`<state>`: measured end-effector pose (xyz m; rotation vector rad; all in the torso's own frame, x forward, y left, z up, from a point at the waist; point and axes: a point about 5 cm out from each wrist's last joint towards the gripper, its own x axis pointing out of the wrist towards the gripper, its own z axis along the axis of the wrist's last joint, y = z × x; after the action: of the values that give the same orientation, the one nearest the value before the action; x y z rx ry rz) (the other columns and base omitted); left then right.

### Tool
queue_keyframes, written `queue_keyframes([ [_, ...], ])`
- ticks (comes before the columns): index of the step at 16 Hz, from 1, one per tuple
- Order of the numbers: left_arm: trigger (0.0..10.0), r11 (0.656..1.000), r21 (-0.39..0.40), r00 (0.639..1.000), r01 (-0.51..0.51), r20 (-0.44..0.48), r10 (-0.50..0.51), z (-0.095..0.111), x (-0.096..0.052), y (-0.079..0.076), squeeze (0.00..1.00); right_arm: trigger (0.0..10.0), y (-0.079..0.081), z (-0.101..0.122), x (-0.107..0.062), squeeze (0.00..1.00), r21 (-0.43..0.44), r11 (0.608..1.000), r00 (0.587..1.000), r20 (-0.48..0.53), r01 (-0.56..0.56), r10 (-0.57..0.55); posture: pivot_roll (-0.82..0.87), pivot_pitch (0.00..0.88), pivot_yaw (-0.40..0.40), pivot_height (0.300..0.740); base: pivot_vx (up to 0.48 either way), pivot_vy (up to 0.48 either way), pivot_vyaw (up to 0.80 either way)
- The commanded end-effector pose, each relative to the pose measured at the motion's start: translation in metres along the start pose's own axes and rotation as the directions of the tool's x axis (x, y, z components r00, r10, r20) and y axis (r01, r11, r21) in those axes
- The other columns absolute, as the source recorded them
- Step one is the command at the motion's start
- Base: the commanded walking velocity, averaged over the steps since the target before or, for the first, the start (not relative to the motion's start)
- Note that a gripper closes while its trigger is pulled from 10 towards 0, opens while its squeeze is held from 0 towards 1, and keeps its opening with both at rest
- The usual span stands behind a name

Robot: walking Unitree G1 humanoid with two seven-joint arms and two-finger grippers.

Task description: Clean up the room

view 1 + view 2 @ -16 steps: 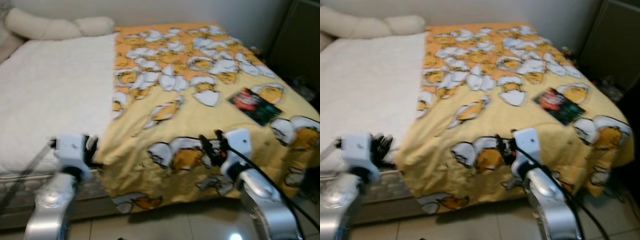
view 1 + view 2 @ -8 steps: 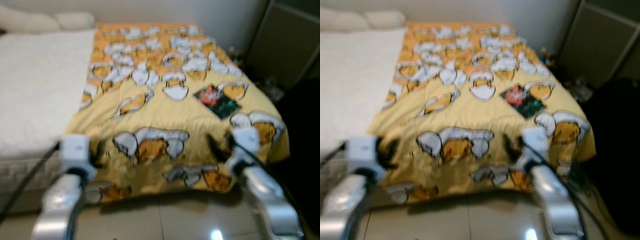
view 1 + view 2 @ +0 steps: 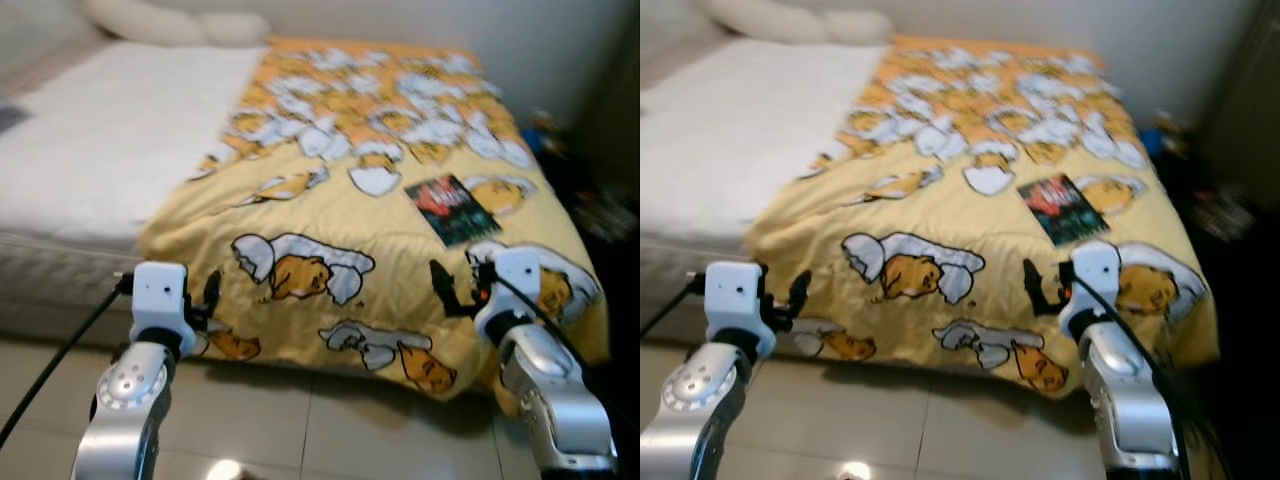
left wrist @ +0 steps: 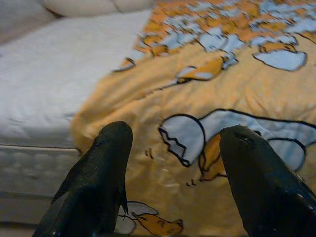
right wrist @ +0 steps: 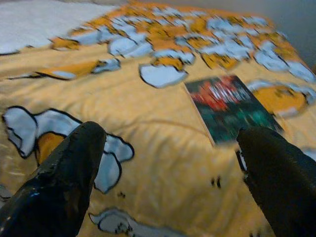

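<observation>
Starting at the left of the head views, a white mattress [image 3: 110, 150] fills the upper left, with pale pillows [image 3: 170, 22] along its top edge. Below it, at lower left, the left gripper [image 3: 205, 300] hangs in front of the bed's near edge, above the tiled floor [image 3: 300, 430]; the left wrist view shows its two black fingers [image 4: 96, 182] spread wide with nothing between them, aimed at the corner of the blanket. Across the centre and right of the frame lies a yellow blanket [image 3: 330, 220] printed with white and orange cartoon figures, its near edge drooping over the foot of the bed toward the floor. On the blanket, right of centre, rests a dark book [image 3: 450, 207] with a red and green cover, lying flat. At lower right, the right gripper [image 3: 448, 290] hovers just over the blanket's near edge, below the book; its fingers [image 5: 69, 173] are also spread apart and hold nothing, with the book visible between them.
</observation>
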<state>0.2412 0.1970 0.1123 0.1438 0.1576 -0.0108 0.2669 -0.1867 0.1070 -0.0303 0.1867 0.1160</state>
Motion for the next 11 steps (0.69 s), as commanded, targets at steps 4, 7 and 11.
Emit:
queue_keyframes([
  [4, 10.0, 0.999, 0.043, 1.000, 0.000, 0.002, 0.000, 0.002, 0.005, 0.002, 1.00, 10.0, 0.010, -0.002, 0.005, 1.00, 0.007, 1.000, 1.000, 0.000, -0.022, 0.022, -0.09, 0.005, 0.000, 0.740, 0.000, -0.469, 0.80],
  [7, 10.0, 0.999, 0.051, 1.000, 0.008, 0.007, -0.008, 0.003, 0.006, -0.001, 1.00, 10.0, 0.016, -0.004, 0.005, 1.00, 0.028, 0.999, 0.999, -0.005, -0.033, 0.033, -0.08, 0.018, -0.011, 0.740, 0.000, -0.467, 0.80],
  [11, 10.0, 0.999, 0.040, 1.000, 0.014, 0.019, -0.015, 0.006, 0.007, -0.002, 1.00, 10.0, 0.022, -0.006, 0.004, 1.00, 0.038, 0.999, 0.999, -0.012, -0.035, 0.035, -0.09, 0.037, -0.015, 0.740, 0.000, -0.468, 0.80],
])
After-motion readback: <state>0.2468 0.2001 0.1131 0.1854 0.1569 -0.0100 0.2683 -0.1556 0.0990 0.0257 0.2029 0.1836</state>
